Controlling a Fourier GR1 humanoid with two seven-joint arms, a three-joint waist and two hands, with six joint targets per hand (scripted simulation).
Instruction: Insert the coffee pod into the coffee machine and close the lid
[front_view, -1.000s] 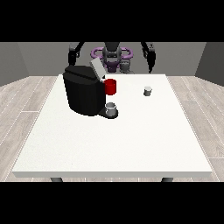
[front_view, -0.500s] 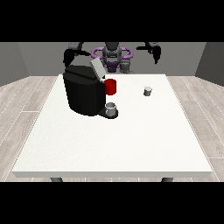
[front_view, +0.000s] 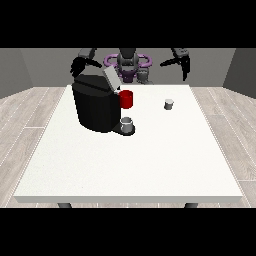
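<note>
A small grey coffee pod (front_view: 169, 104) stands on the white table (front_view: 150, 160) towards the far right. The black coffee machine (front_view: 96, 104) sits at the far left with its grey lid (front_view: 110, 78) tilted up and a red part (front_view: 126, 99) on its front. A grey cup (front_view: 127, 125) stands at its base. The hand at the view's right (front_view: 184, 65) hangs raised above the table's far right corner, well behind and above the pod, holding nothing. The hand at the view's left (front_view: 77, 66) hovers behind the machine's top.
The robot's torso (front_view: 128, 64) with its purple ring stands behind the far edge. Wide bare tabletop stretches from the machine and pod to the near edge. Wooden floor surrounds the table.
The hand at the view's right has swung outwards to the right. The hand at the view's left has shifted slightly. Pod, machine and lid have not moved.
</note>
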